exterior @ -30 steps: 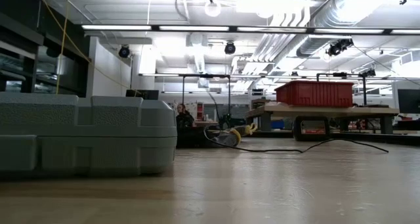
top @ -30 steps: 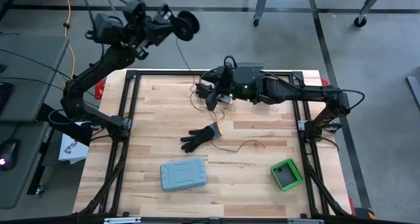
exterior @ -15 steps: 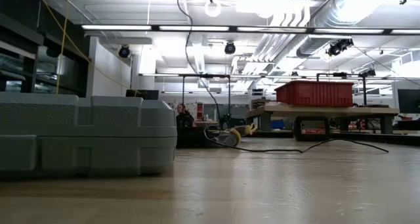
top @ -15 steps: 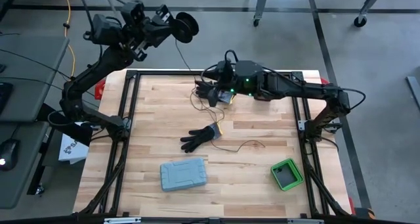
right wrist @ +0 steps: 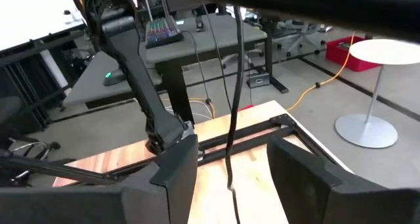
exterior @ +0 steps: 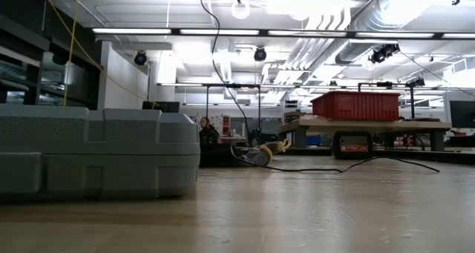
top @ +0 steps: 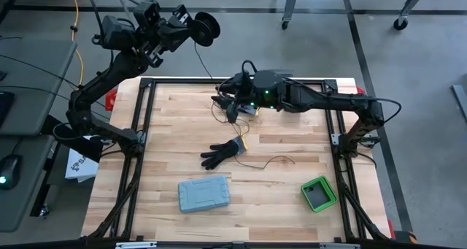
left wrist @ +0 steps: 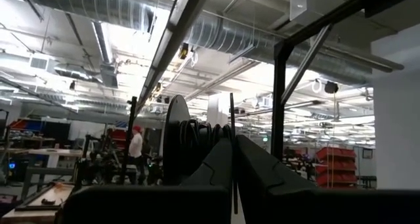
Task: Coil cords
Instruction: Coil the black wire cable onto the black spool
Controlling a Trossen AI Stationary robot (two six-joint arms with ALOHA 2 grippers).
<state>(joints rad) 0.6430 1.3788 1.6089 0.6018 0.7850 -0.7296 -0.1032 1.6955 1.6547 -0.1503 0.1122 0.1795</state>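
**Holding the spool high, second hand open around the wire**

I am holding my left gripper [top: 198, 28] raised high, past the far left corner of the table [top: 292, 169], outside the frame. Its fingers are closed tight on a black spool of the cord. In my left wrist view the spool [left wrist: 190, 148] is standing just beyond my two dark fingers [left wrist: 216, 171], which are pressing together with no gap.

From the spool, the thin dark wire [top: 201, 59] is hanging down toward the far edge of the table. There it is reaching my right gripper [top: 228, 106], which is staying high over the far part of the table, a little left of the middle. The fingers of this gripper are standing apart, and in my right wrist view the wire [right wrist: 234, 106] is running between them without being pinched; I cannot tell if it is touching one finger.

The rest of the wire [top: 266, 161] is lying loose on the wood, bending past a black glove [top: 221, 152] near the middle of the table. A grey case [top: 203, 194] is lying nearer the front, and a small green box [top: 319, 193] is sitting at the front right. In the low view the wire [exterior: 217, 53] is coming down as a thin dark line from above, behind the grey case [exterior: 96, 153].
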